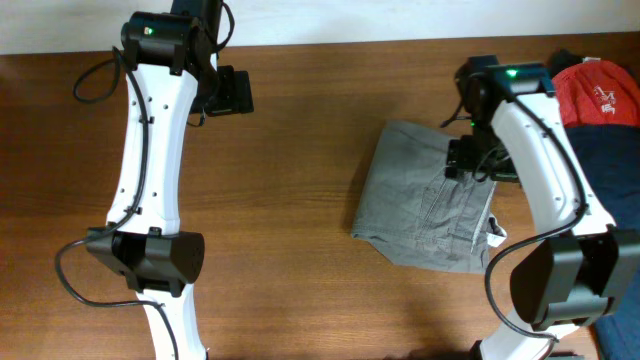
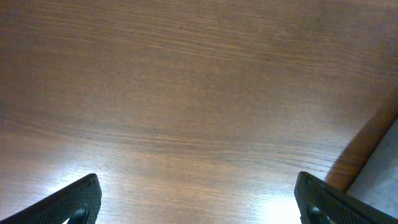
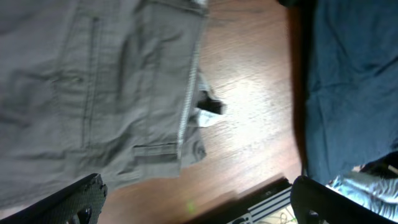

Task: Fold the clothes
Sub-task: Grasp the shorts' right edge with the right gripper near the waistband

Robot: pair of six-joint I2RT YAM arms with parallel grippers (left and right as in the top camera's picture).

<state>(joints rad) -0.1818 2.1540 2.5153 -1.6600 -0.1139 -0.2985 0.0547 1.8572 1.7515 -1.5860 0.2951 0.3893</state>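
Note:
The grey shorts point(image 1: 425, 200) lie folded into a compact rectangle on the wooden table, right of centre, with a small white tag point(image 1: 497, 232) at their right edge. In the right wrist view the shorts point(image 3: 93, 81) show a stitched pocket, the waistband and the tag point(image 3: 204, 118). My right gripper point(image 1: 470, 160) hovers over the shorts' upper right part; its fingers point(image 3: 198, 202) are wide apart and empty. My left gripper point(image 1: 232, 92) is at the far left of the table, away from the shorts, fingers point(image 2: 199, 202) wide apart over bare wood. A grey corner of the shorts point(image 2: 382, 171) shows at the right.
A pile of other clothes lies at the table's right edge: a red garment point(image 1: 598, 92) and dark blue fabric point(image 1: 620, 160), also in the right wrist view point(image 3: 354, 81). A black item with white stripes shows in the right wrist view point(image 3: 267, 196).

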